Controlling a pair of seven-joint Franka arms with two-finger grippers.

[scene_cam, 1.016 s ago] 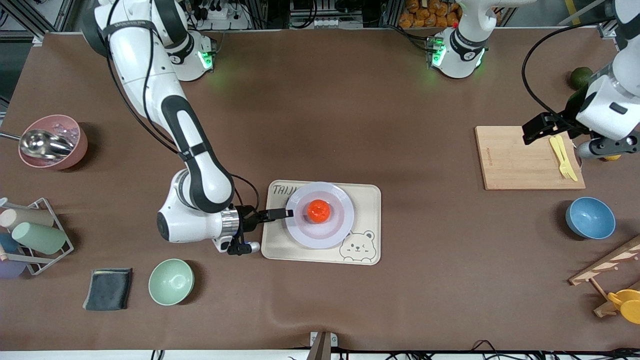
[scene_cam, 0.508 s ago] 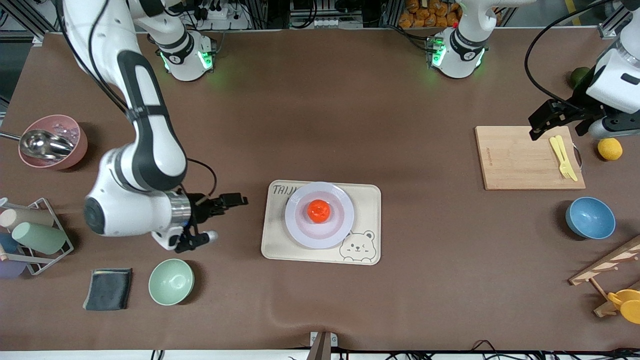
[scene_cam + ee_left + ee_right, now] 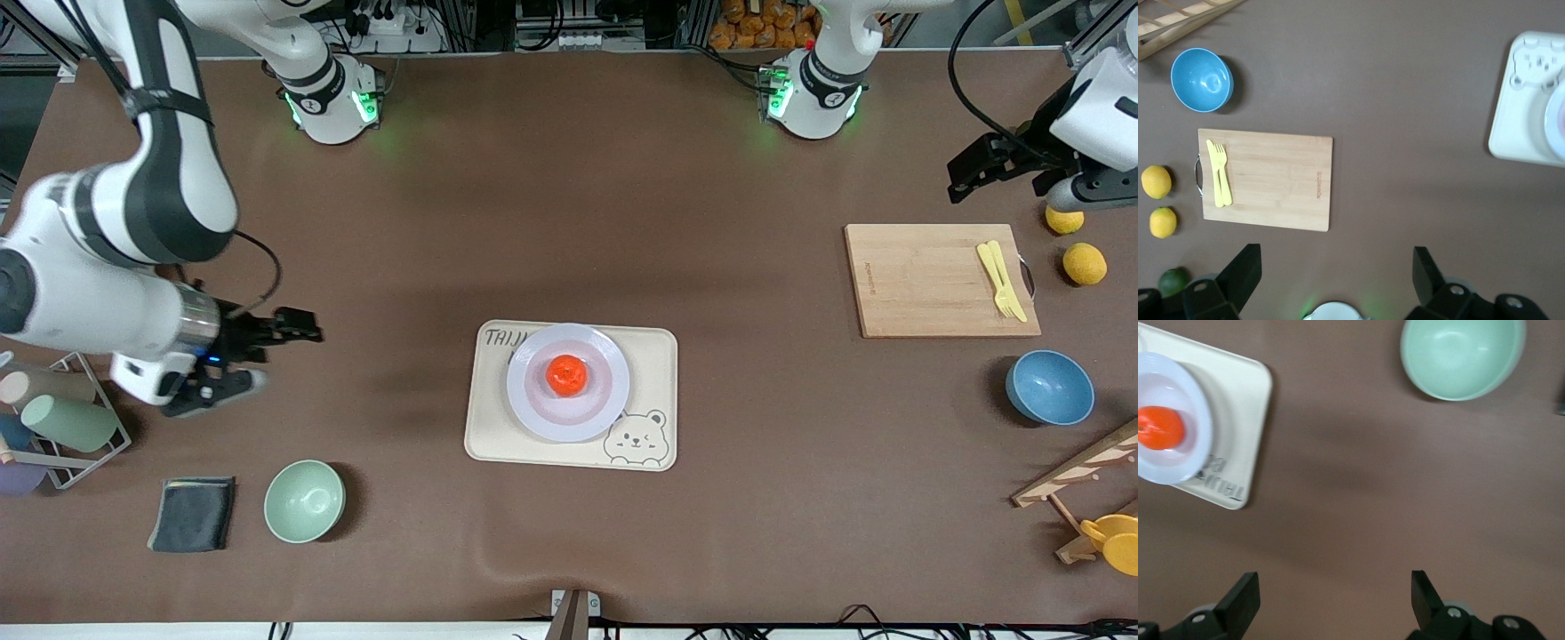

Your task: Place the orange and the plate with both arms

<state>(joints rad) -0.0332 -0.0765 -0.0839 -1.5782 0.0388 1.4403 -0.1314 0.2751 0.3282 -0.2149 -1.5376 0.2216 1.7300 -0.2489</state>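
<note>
The orange (image 3: 566, 374) (image 3: 1160, 427) sits in the middle of the pale plate (image 3: 607, 400) (image 3: 1186, 392). The plate rests on the cream bear tray (image 3: 656, 356) at mid-table. My right gripper (image 3: 307, 327) (image 3: 1333, 583) hangs open and empty over bare table between the cup rack and the tray, well apart from the plate. My left gripper (image 3: 958, 182) (image 3: 1336, 260) is open and empty over bare table between the cutting board and its arm's base. In the left wrist view only an edge of the plate (image 3: 1555, 123) shows.
Toward the left arm's end lie a wooden cutting board (image 3: 925, 284) with a yellow fork (image 3: 1000, 280), two lemons (image 3: 1085, 264), a blue bowl (image 3: 1049, 387) and a wooden rack (image 3: 1080, 471). At the right arm's end are a mint bowl (image 3: 304, 500), dark cloth (image 3: 191, 514), cup rack (image 3: 53, 418) and pink bowl (image 3: 93, 253).
My right gripper has drawn back from the plate's rim toward its own end of the table. My left gripper has moved off the cutting board toward the bases. Orange and plate stayed put.
</note>
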